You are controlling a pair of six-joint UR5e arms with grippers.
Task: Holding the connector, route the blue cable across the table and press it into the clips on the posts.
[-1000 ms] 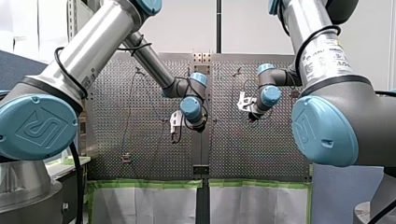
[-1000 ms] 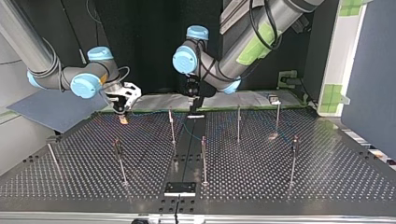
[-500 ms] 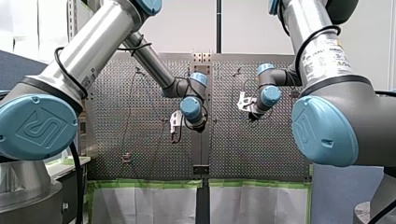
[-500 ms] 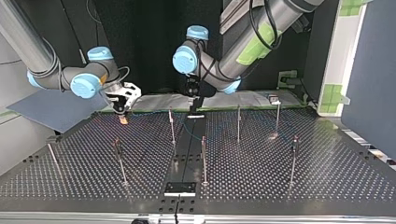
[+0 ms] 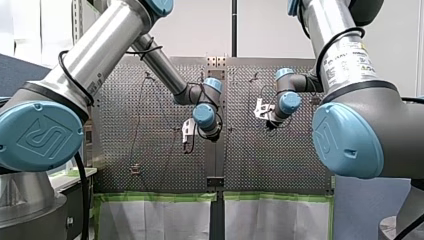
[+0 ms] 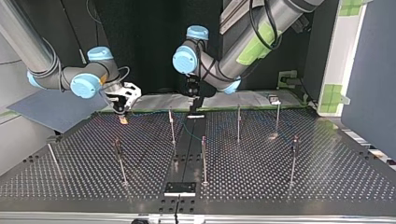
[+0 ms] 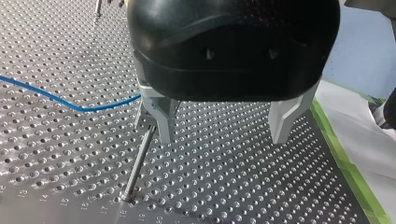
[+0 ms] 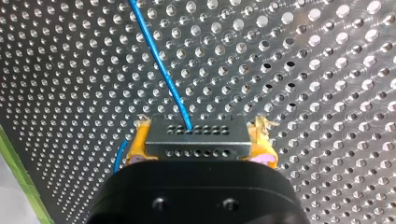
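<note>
In the right wrist view my right gripper (image 8: 200, 133) is shut on a grey connector (image 8: 196, 145), held between its yellow pads (image 8: 136, 144). The blue cable (image 8: 159, 60) leaves the connector and runs ahead over the perforated table. In the left wrist view my left gripper (image 7: 222, 140) is open and empty just above the table. A thin metal post (image 7: 139, 161) stands against one finger (image 7: 159, 119), and the blue cable (image 7: 70, 103) lies beyond it. In the top view my right gripper (image 6: 122, 111) hangs at the far left and my left gripper (image 6: 195, 108) at the far middle.
Several thin posts (image 6: 203, 161) stand upright across the perforated table (image 6: 280, 182) in the top view, some with clips at their tips. A small black plate (image 6: 180, 188) lies at the near edge. Green tape (image 7: 348, 168) marks the table's border beside my left gripper.
</note>
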